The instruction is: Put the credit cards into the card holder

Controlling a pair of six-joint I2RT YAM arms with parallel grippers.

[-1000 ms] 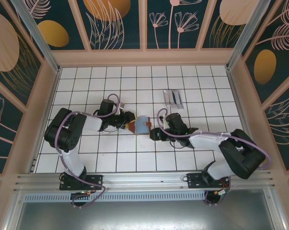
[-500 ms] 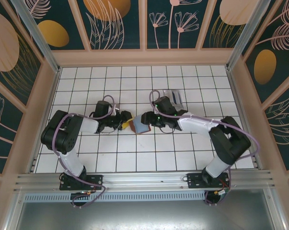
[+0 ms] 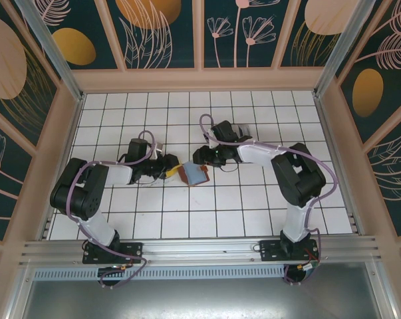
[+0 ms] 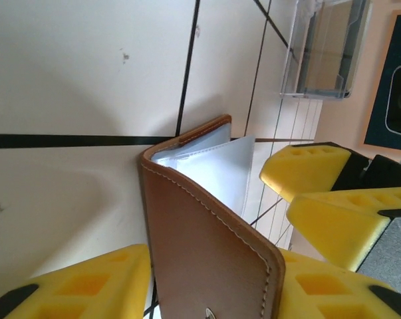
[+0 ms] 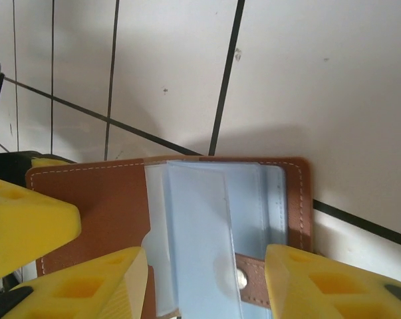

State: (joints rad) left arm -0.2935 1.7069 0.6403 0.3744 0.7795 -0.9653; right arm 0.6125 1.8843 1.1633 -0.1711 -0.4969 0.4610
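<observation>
The card holder [image 3: 195, 175] is a brown leather wallet lying open on the white tiles, with clear plastic sleeves [image 5: 207, 219] showing inside. My left gripper [image 3: 171, 169] is part open around its raised left cover [image 4: 200, 239], with one yellow finger on each side of the leather. My right gripper [image 3: 201, 158] hovers open over the sleeves [image 4: 213, 166]. Its fingers [image 5: 87, 279] straddle the sleeves and the snap tab [image 5: 243, 279] without pinching them. In the top view the credit cards are hidden under my right arm. A clear stand [image 4: 323, 50] with pale flat contents sits beyond the holder.
White tiled floor [image 3: 187, 219] with dark grout lines, enclosed by wooden walls [image 3: 200, 80]. My right arm [image 3: 280, 166] arches across the middle right of the floor. My left arm [image 3: 87, 186] lies along the left side.
My right arm swung from the near right round to the far side, bringing its gripper over the open holder and covering the card stand. My left gripper shifted slightly left with the cover.
</observation>
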